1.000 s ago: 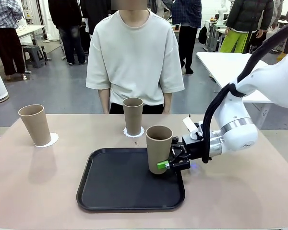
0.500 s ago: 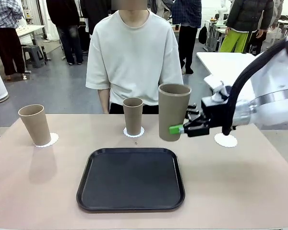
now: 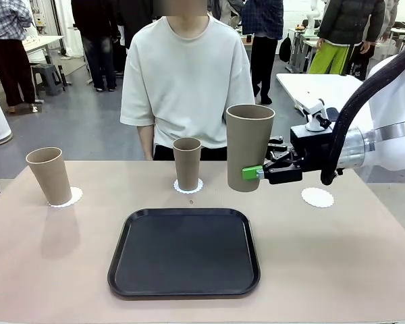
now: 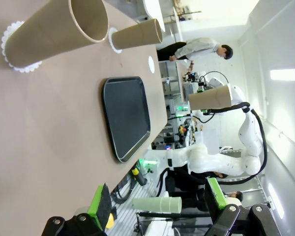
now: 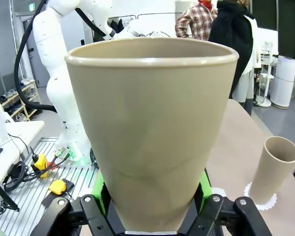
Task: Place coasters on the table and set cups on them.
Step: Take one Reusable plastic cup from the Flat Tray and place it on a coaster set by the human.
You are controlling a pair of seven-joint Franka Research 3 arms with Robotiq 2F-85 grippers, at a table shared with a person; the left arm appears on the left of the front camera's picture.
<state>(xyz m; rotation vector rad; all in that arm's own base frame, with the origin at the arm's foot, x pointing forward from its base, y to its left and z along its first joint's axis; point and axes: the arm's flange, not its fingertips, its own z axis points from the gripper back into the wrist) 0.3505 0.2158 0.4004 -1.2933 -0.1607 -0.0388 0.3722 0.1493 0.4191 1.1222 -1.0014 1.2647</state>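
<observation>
Here we are counting three tall tapered tan-brown paper cups and three small round white lacy paper coasters. One cup is standing upright on a coaster at the far left of the large beige-pink smooth table, a second cup is standing upright on its coaster at the far middle, just in front of the person in a pale T-shirt, and the third cup is hanging in the air, clear of the table. Our right gripper is gripping this lifted cup low on its wall, jaws closed on it, with the cup's long axis vertical and its open mouth pointing up; in the right wrist view the same cup is sitting between the green pads. The third coaster is lying bare on the table to the right, below our white arm. A black rounded-square plastic tray is lying near the table's middle. In the left wrist view our left gripper is showing its jaws spread wide, holding nothing. Behind the person, a grey floor, a white table and other people are filling the room.
</observation>
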